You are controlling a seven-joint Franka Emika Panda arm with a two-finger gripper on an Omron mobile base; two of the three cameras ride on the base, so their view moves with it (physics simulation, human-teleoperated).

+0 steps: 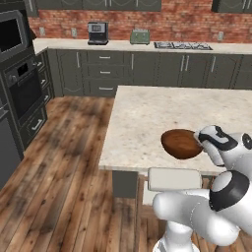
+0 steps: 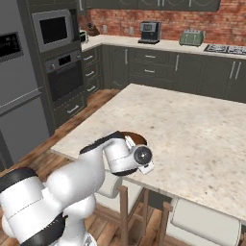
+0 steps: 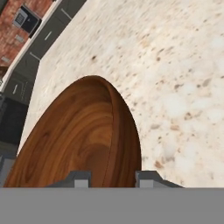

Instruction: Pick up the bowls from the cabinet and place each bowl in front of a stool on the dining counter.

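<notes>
Jaws: narrow, clamped on rim of wooden bowl point(image 1: 180, 143) | gripper point(image 3: 113, 177) over near edge of bench point(image 1: 147, 118), above stool point(image 1: 174, 179) | handling: rigid, likely light, glossy (may slip) | best hold: rim wall, one finger inside, one outside

My left base view looks forward and down from behind the arm's left side, across the table point(image 1: 147, 118) toward the brick wall point(image 1: 162, 19). My right base view sits behind the arm's right, facing the same way; both share the table point(image 2: 192, 129), coffee machine point(image 1: 97, 33) and toaster point(image 1: 140, 36). My hand view hovers very near the table point(image 3: 175, 78), angled along the wooden bowl point(image 3: 83, 140).
</notes>
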